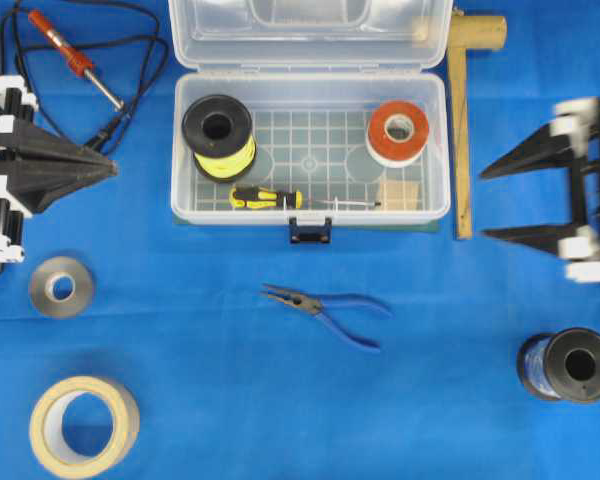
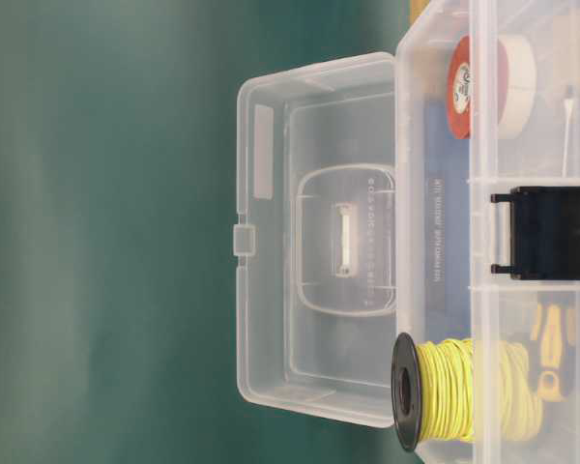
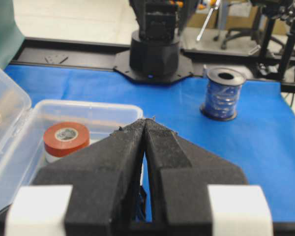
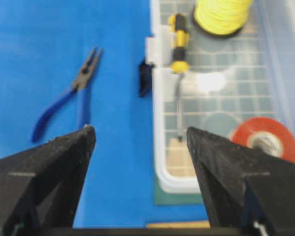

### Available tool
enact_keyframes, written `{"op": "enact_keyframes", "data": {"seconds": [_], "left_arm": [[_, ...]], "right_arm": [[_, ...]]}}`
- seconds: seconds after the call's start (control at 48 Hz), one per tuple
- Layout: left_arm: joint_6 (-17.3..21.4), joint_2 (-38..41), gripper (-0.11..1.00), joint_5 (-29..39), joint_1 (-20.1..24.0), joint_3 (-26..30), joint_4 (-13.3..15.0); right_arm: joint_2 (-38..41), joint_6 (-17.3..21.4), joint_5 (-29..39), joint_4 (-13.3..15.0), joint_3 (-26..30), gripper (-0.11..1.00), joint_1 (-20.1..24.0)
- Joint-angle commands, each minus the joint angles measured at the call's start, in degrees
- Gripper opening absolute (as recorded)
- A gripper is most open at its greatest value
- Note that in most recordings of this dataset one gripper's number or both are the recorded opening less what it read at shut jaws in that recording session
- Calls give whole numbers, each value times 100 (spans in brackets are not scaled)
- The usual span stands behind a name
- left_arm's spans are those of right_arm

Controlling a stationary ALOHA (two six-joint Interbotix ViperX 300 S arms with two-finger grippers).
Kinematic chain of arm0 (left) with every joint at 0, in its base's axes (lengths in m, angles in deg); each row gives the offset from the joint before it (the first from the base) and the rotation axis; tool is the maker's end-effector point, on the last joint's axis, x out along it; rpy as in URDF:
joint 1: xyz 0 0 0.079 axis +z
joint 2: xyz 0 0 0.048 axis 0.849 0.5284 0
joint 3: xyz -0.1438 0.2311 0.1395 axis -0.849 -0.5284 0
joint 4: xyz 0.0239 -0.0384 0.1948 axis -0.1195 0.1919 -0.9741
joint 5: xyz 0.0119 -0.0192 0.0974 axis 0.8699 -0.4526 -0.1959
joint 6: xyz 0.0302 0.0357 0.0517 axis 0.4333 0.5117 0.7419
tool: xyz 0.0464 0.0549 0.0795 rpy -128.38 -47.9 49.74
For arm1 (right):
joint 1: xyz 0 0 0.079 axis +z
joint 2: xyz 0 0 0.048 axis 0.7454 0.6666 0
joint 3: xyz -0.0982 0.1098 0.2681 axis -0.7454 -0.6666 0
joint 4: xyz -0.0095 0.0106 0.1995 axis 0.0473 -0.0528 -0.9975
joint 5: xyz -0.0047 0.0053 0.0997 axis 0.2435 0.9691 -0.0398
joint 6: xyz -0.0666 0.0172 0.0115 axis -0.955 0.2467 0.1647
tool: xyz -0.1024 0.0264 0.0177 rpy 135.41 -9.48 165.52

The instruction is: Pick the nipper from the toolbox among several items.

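From overhead, the clear plastic toolbox (image 1: pixel 310 150) sits at the far middle of the blue table cloth (image 1: pixel 180 400), lid thrown back. Inside lie a black spool of yellow wire (image 1: pixel 218 137) at the left, a red-and-white tape roll (image 1: pixel 397 132) at the right, and a yellow-and-black-handled screwdriver (image 1: pixel 270 198) along the near wall. The blue-handled nipper (image 1: pixel 322 312) with dark pointed jaws lies outside on the cloth, just near of the dark blue latch (image 1: pixel 310 231). The left gripper (image 1: pixel 110 168) sits at the left edge, its fingers pressed together and empty. The right gripper (image 1: pixel 485 203) at the right edge is spread wide, holding nothing. A spool of blue wire (image 1: pixel 567 365) stands near right.

At table level, the box fills the right side, yellow spool and latch showing.

The left wrist view shows its black fingers (image 3: pixel 123 162) meeting at the tips.

The right wrist view shows two fingers (image 4: pixel 64 162) far apart, the nipper beyond them on the cloth beside the box.
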Motion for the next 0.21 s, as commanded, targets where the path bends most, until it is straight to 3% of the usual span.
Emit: {"op": "enact_keyframes", "data": {"seconds": [0.0, 0.188], "left_arm": [[-9, 44, 0, -35, 9, 35, 9], [-9, 35, 0, -35, 9, 18, 9]], "right_arm": [[-439, 9, -149, 62, -272, 75, -158], [-1134, 9, -712, 97, -1055, 75, -457]]}}
